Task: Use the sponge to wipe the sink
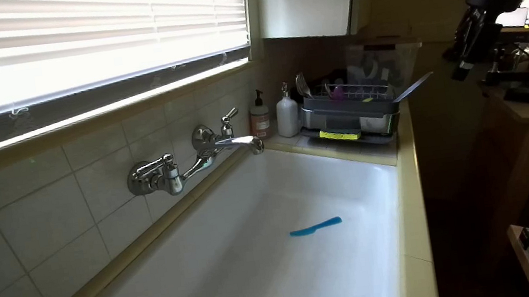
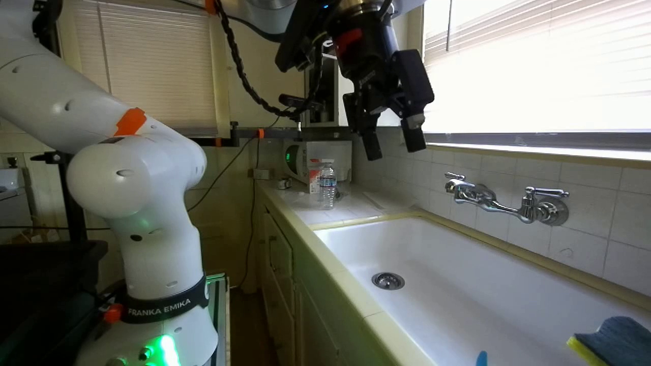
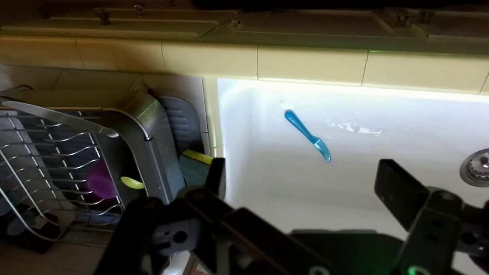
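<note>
The yellow and dark green sponge [image 1: 340, 135] rests on the counter at the sink's end, against the dish rack. It also shows at the lower right in an exterior view [image 2: 618, 341] and at left in the wrist view [image 3: 194, 168], partly behind a finger. The long white sink [image 1: 260, 271] has a chrome two-handled faucet [image 1: 205, 162] on the tiled wall; its basin also shows in the wrist view [image 3: 267, 183]. My gripper [image 2: 394, 145] is open and empty, high above the sink. In the wrist view its fingers [image 3: 303, 168] are wide apart with only basin between them.
A bright-blue plastic knife [image 3: 307, 134] lies in the basin. The dish rack [image 1: 348, 106] holds utensils, and a blade sticks out over its side. Two soap bottles [image 1: 287, 115] stand beside it. The drain [image 2: 388, 280] is at the opposite end, near a water bottle [image 2: 328, 185].
</note>
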Robot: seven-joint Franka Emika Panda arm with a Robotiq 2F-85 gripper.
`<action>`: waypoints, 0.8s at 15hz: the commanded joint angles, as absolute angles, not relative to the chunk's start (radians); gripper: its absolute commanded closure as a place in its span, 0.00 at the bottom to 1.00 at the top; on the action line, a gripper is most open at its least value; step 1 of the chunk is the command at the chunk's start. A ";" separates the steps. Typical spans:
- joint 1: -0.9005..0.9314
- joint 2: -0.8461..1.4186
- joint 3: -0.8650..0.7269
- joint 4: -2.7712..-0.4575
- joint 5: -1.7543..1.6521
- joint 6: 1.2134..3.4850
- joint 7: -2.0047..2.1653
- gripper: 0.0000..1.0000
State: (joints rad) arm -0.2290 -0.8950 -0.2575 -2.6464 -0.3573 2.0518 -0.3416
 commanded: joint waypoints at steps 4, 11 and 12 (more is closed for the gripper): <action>-0.221 -0.711 -0.318 -2.583 -0.371 2.302 -0.331 0.00; -0.207 -0.405 -0.324 -2.481 -0.340 2.540 -0.381 0.00; -0.205 -0.371 -0.326 -2.465 -0.331 2.552 -0.391 0.00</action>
